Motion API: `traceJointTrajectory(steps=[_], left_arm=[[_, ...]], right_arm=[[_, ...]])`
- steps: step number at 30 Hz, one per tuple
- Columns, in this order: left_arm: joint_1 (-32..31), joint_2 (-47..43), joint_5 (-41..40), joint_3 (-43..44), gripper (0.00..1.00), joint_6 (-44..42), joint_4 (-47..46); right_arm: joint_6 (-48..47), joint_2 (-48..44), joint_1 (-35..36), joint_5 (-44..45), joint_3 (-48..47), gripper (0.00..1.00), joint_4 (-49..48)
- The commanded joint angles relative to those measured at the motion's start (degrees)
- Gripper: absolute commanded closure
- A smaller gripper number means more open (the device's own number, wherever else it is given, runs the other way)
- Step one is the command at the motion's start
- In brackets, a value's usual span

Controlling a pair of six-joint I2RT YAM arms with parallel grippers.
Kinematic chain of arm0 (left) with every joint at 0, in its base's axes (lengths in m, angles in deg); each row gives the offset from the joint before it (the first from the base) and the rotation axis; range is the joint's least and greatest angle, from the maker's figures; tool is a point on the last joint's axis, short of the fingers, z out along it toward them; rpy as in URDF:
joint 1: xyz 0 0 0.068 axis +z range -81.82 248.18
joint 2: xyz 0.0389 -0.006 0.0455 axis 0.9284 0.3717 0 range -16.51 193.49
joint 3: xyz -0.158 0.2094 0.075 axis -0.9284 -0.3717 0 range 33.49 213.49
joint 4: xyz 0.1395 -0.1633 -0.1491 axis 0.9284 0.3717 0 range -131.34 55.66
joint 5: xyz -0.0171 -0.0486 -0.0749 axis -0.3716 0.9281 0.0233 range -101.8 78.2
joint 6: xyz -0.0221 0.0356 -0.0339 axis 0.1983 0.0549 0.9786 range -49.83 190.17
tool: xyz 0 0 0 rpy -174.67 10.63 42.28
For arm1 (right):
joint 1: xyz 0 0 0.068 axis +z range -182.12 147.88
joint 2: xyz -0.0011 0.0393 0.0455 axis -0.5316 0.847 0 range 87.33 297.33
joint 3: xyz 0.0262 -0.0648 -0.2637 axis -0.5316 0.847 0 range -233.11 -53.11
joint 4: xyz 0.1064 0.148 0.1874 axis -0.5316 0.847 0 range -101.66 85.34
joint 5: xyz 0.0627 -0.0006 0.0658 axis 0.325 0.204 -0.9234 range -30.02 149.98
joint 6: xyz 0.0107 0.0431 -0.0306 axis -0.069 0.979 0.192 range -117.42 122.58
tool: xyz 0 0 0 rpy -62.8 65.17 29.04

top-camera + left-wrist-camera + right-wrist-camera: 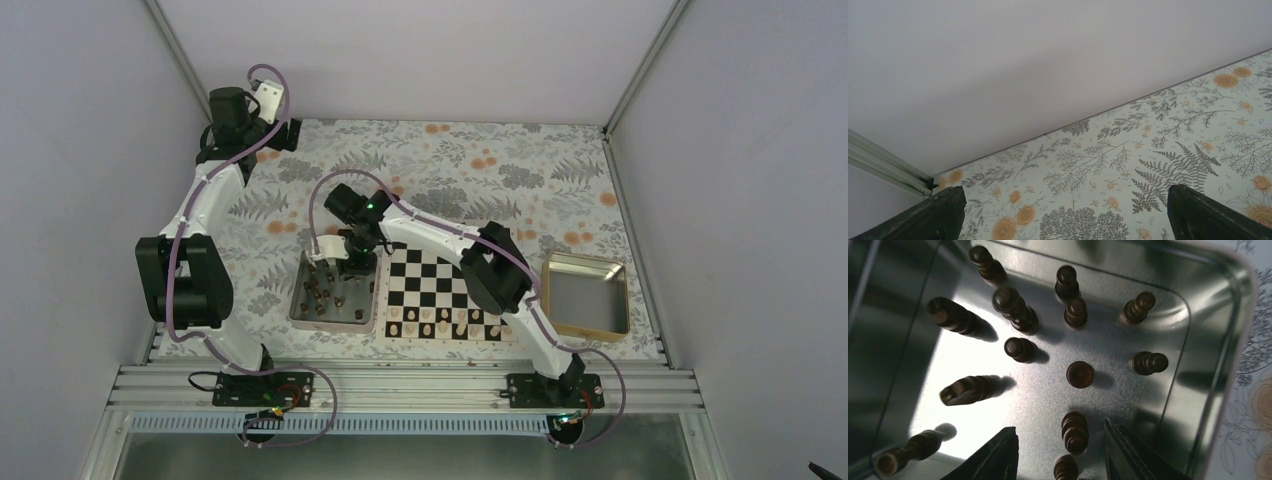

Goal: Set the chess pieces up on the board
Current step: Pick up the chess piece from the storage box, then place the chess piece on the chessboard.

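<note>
The right arm reaches across to a shiny metal tray (1208, 365) just left of the board (440, 275), and its end effector (1059, 425) hangs inside the tray, pointing down. Its jaws are partly open and hold nothing. Between them stands one of the dark chess pieces (1074, 432), upright on its base, long axis vertical and head towards the wrist, with a gap showing on either side. A second dark piece (1065, 467) stands just beside it, nearer the wrist. Other dark pieces stand or lie further in. The left end effector (1065, 215) is far off over the back of the worktop (1158, 165), fully open and empty, so the right arm is much nearer.
</note>
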Motion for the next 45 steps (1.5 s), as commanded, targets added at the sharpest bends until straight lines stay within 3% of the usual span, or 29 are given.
traceJointTrajectory(steps=[1, 8, 17, 24, 29, 34, 38, 45], left_arm=[[0.29, -1.83, 0.73, -0.63, 0.00, -0.52, -0.87], [0.29, -1.79, 1.15, -1.18, 0.00, -0.61, -1.26], [0.25, -1.69, 1.33, -1.49, 0.00, -0.70, -1.41], [0.29, -1.68, 0.71, -1.01, 0.00, -0.61, -1.35], [0.29, -1.64, 0.18, -0.75, 0.00, -0.78, -1.13], [0.29, -1.01, -0.23, -0.39, 0.00, -0.87, -1.15], [0.32, -0.28, -0.22, 0.43, 0.00, -0.79, -0.52], [0.31, 0.22, -0.41, 0.75, 0.00, -0.70, -0.56]], right_arm=[[-0.08, 2.09, 0.55, 0.18, 1.79, 0.56, -3.34], [-0.10, 3.96, 0.38, 0.56, 1.52, 0.65, -3.59], [0.72, 3.51, -0.09, 0.55, -0.38, 0.94, -2.53], [0.92, -1.84, -3.19, -1.07, -6.82, 0.96, 3.09], [0.67, -7.90, -10.19, 0.27, -9.53, 0.96, 7.11], [1.43, -14.04, -21.89, 4.08, -4.33, 0.95, 6.41], [2.22, -19.60, -29.53, 6.15, 5.75, 0.95, 1.56], [3.38, -23.91, -35.81, 7.52, 23.45, 0.95, -4.52]])
